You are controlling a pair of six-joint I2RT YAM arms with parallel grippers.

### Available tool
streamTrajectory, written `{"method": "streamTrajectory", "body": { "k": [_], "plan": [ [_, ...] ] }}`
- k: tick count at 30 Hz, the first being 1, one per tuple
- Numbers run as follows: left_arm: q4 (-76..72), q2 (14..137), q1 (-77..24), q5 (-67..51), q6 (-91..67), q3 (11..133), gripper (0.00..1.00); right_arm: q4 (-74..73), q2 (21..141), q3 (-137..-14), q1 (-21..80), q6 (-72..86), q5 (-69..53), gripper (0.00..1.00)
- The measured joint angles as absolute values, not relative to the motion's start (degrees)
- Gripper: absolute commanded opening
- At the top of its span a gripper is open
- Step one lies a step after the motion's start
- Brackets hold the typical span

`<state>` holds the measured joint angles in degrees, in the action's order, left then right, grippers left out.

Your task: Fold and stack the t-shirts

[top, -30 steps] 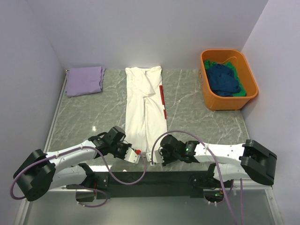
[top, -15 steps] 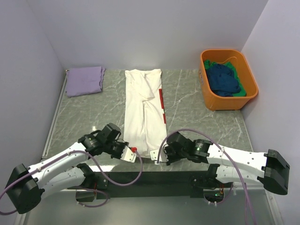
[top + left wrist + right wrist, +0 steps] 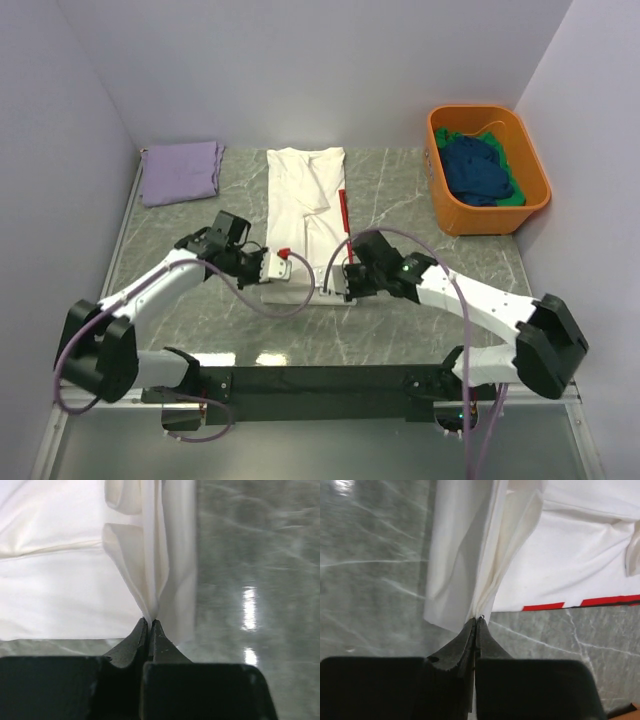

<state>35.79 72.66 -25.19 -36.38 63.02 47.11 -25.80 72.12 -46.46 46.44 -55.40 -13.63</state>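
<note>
White shirt [image 3: 305, 185]: both grippers pinching the near hem

- White shirt lies as a long narrow strip down the middle of the table [image 3: 420, 250], collar end at the far side and hem end toward the arms.
- A red panel [image 3: 343, 208] shows as a thin stripe along the shirt's right edge. The right wrist view also catches red edging on that side.
- Left gripper [image 3: 150, 625]: jaws pressed together on the near-left corner of the white shirt. The cloth gathers into vertical folds rising from the tips, and bare table shows to the right of the folds in that view.
- Right gripper [image 3: 476, 622]: jaws also pressed together, pinching the near-right corner. Several layers bunch into the tips and a flap drapes to the left.
- In the top view both grippers sit at the shirt's near end, just beside each other across its width, arms angled inward. The near part of the cloth looks bunched between them. Can't tell how far the hem is off the table.
- Lavender shirt [image 3: 181, 172] is folded flat at the far-left corner, well apart from the white one.
- Orange tub [image 3: 535, 200] sits far right, holding a crumpled blue shirt [image 3: 475, 170] on top of a green shirt [image 3: 447, 137].
</note>
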Motion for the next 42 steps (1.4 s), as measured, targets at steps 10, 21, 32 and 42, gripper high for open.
{"method": "streamTrajectory", "body": {
  "k": [10,21,32,42],
  "plan": [
    [32.0,92.1,-17.3,-38.8,71.9,61.5,0.01,-24.7,90.1,-62.3,35.9,-63.8,-17.0,0.0],
    [30.3,109.6,-11.8,-41.6,78.0,79.7,0.01,-25.9,107.5,-81.8,29.6,-69.0,-18.6,0.0],
    [25.8,119.6,-10.9,-40.8,77.4,85.2,0.42,-26.9,116.6,-88.1,28.4,-67.7,-15.3,0.55],
    [24.2,111.1,-6.3,-41.9,65.7,82.0,0.61,-25.7,106.9,-83.2,28.2,-61.9,-14.6,0.55]
  ]
}}
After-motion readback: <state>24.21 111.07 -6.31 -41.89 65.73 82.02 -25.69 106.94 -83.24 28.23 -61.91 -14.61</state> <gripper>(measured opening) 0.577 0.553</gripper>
